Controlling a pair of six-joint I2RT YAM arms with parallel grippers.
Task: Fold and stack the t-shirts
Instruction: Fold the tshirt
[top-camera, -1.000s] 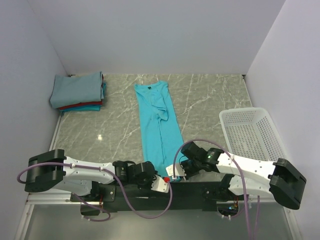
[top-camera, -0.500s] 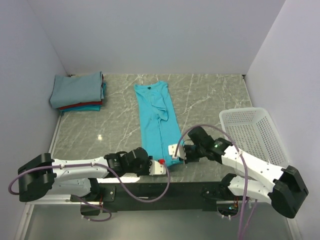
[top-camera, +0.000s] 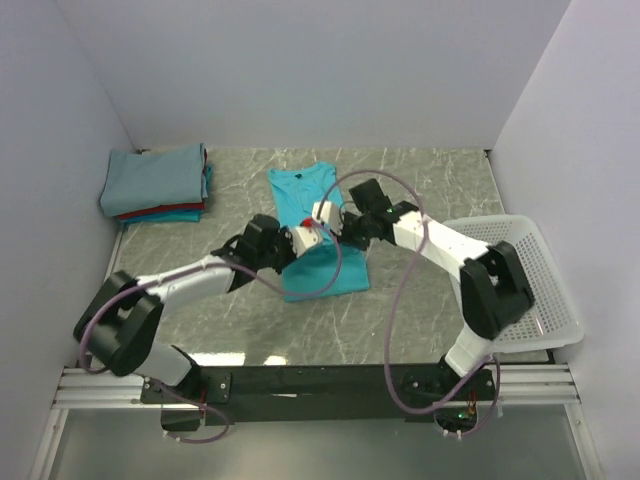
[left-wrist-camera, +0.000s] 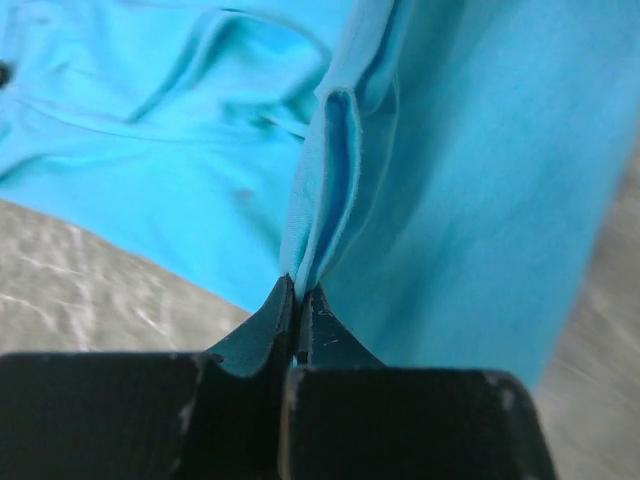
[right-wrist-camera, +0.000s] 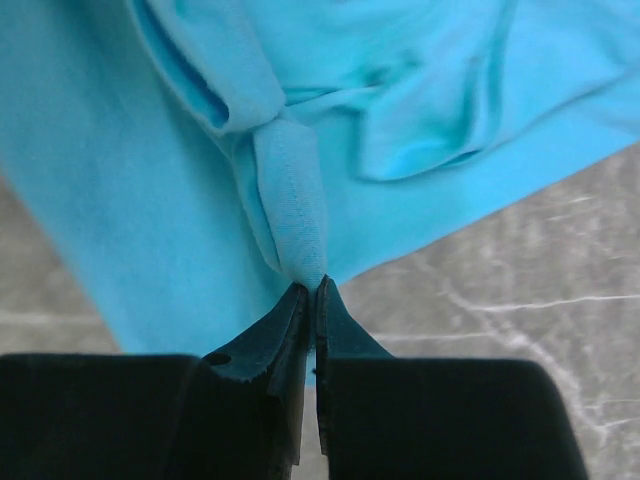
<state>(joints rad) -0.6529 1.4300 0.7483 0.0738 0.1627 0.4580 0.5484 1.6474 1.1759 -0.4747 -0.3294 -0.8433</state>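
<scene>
Currently, your left gripper (left-wrist-camera: 298, 300) is fully closed, its two black fingertips pressed together on a raised fold of the turquoise t-shirt (left-wrist-camera: 470, 180); the pinched edge stands up as a narrow doubled ridge straight above the tips. Your right gripper (right-wrist-camera: 308, 295) is closed in the same way, its tips nipping a thin twisted tab of the same turquoise fabric (right-wrist-camera: 90, 170), with grey marble showing beside and beneath the cloth. From the overhead camera, note that the left gripper (top-camera: 300, 236) and the right gripper (top-camera: 326, 214) sit just beside each other over the middle of the turquoise t-shirt (top-camera: 325, 272), the left arm reaching in from the near left and the right arm arching in from the right. The shirt lies near the centre of the grey marble table (top-camera: 420, 190), its collar end toward the far wall and its near edge spread flat on the surface. At the far left corner, well apart from the grippers, locate a stack of folded t-shirts (top-camera: 155, 185): a dusty grey-blue one (top-camera: 150, 175) on top, with a red edge (top-camera: 150, 212) and a teal edge (top-camera: 170, 218) showing beneath. A white plastic mesh basket (top-camera: 548, 262) stands at the right edge of the table, partly behind the right arm.
</scene>
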